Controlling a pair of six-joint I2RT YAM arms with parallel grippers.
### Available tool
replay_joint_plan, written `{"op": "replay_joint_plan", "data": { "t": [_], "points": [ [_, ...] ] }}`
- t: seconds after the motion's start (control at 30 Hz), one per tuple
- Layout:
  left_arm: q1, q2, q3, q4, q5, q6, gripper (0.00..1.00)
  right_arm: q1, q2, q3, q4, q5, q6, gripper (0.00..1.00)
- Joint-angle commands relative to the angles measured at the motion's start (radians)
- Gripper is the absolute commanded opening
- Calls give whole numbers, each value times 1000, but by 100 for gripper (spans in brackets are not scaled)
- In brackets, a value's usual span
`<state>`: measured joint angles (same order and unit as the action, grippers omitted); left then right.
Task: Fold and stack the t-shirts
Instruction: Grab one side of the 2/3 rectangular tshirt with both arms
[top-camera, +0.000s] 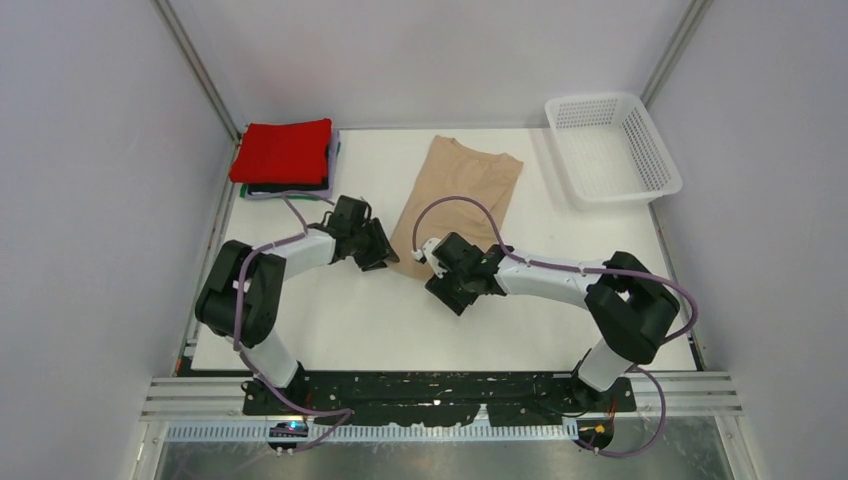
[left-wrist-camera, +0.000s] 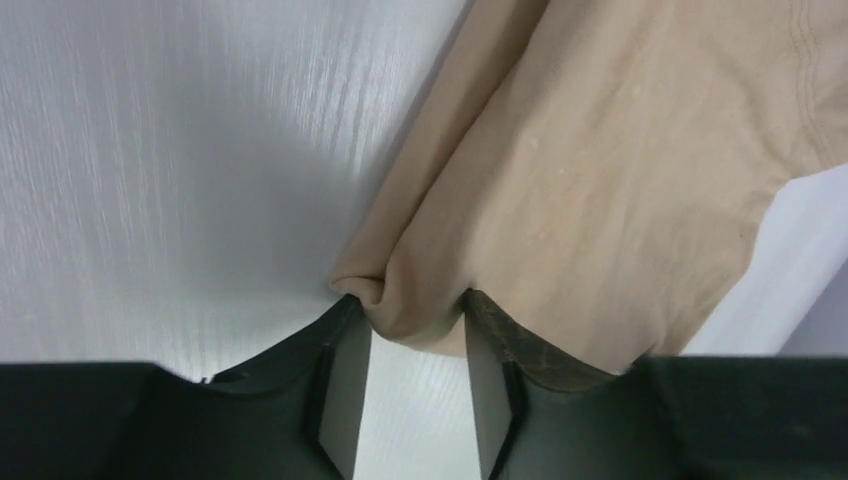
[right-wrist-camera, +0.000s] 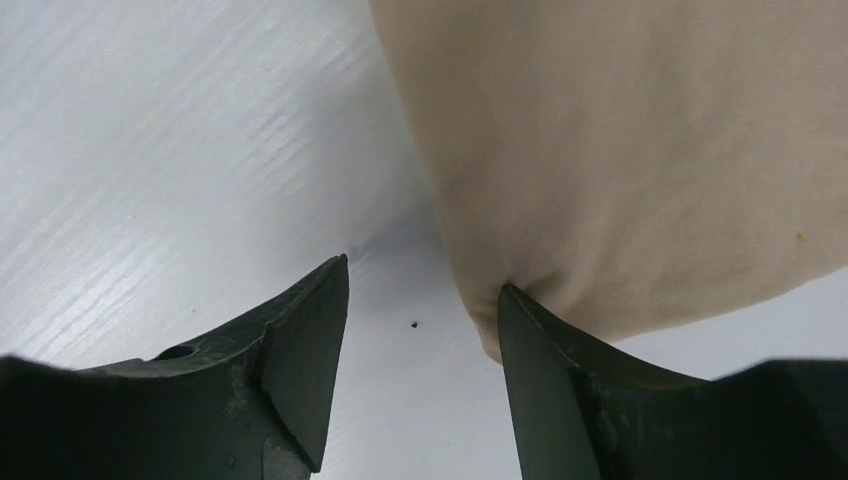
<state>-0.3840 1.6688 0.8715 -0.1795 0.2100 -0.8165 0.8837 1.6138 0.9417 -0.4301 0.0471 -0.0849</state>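
White table (top-camera: 330, 320), bearing all items. Beige t-shirt (top-camera: 460, 190), lying flat at the table's far middle, slanted, its near hem towards the arms; it sits between the stack and the basket, apart from both. White mesh basket (top-camera: 655, 160), far right corner. Stack of folded shirts, far left corner, red t-shirt (top-camera: 285, 150) on top, dark and lavender edges showing beneath. Left gripper (left-wrist-camera: 415, 310), fingers pinching a bunched fold at the beige shirt's near left corner. Right gripper (right-wrist-camera: 420, 290), jaws apart over bare table, one finger touching the shirt's near edge, holding nothing.
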Motion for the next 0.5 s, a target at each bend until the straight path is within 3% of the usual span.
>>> {"op": "replay_joint_plan", "data": {
  "t": [0.0, 0.17, 0.47],
  "points": [
    [0, 72, 36, 21, 2, -11, 34, 5, 30, 68, -32, 107, -1, 59],
    [0, 92, 64, 26, 29, -8, 0, 6, 98, 96, -86, 159, 1, 49],
    [1, 45, 34, 38, 3, 24, 0, 18, 90, 102, -53, 340, 6, 45]
  ]
}}
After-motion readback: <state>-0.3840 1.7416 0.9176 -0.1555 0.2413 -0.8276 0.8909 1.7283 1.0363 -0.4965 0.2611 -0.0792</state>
